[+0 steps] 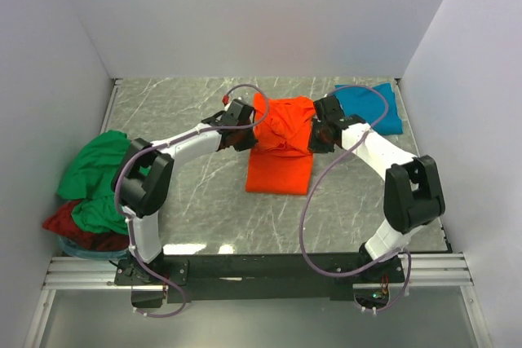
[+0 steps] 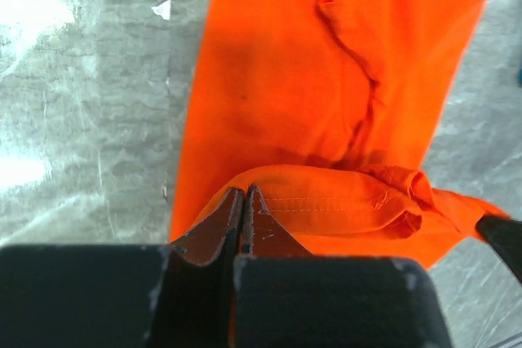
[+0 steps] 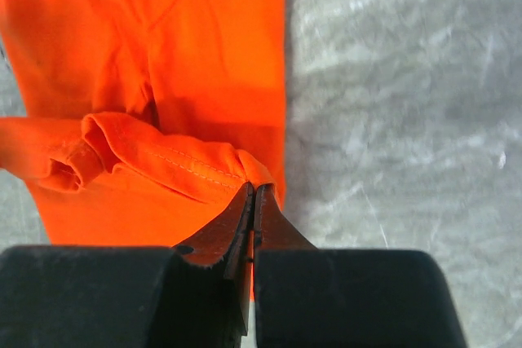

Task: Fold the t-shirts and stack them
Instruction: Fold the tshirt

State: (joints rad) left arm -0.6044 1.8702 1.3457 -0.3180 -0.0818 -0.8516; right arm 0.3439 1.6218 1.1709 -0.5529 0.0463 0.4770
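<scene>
Far left, at the table [image 1: 204,193] edge: green shirt [image 1: 98,169] crumpled in a heap, lying partly over the dark red shirt [image 1: 69,224]. Both are well apart from the grippers.

Left gripper [image 2: 245,205]: jaws fully closed, tips pressed together and pinching the orange shirt [image 1: 281,152] at its stitched edge, left side. The pinched edge is rolled over and raised. A lower layer of the same shirt lies flat on the table ahead of the fingers.

Orange shirt: mid-table, between the two grippers. Its near part is flat, a narrow rectangle. Its far part is bunched and creased, spanning from one grip to the other.

Right gripper [image 3: 254,201]: jaws fully closed, pinching the same stitched edge at the right side. The cloth runs off leftward from the tips, with bare table to the right.

Teal shirt [image 1: 373,108]: lying flat near the far right corner, just behind the right gripper and partly hidden by that arm. Touches neither gripper.
</scene>
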